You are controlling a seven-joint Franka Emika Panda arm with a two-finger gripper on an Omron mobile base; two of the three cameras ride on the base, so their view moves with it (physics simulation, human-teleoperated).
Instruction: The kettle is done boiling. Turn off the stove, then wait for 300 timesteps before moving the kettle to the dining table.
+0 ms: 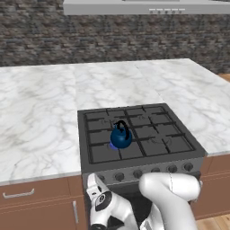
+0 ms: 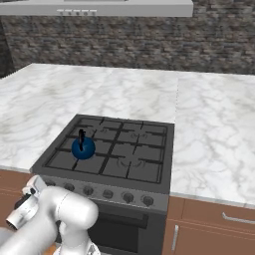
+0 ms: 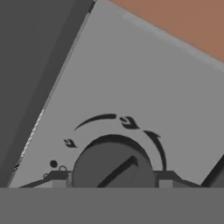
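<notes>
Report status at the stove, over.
End effector open, fingers either side of a stove knob, closed on nothing. Kettle upright on front-left burner of stove. Nothing blocking the knob.

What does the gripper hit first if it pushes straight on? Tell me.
Most likely a round stove knob, sitting between the fingertips of the gripper; whether they already touch it I cannot tell.

The stove [image 2: 112, 154] sits set into a white marble counter [image 2: 209, 129], its black grates forming a grid with a row of round knobs [image 2: 107, 193] along the front edge at 6 o'clock. The blue kettle [image 2: 82, 147] stands upright on the grate at the stovetop's 9 o'clock side, black handle arching above it. A grey range hood [image 2: 124, 7] hangs at 12 o'clock before a dark brick wall [image 2: 149, 45], and the white arm [image 2: 60, 214] rises at 7 o'clock.
</notes>
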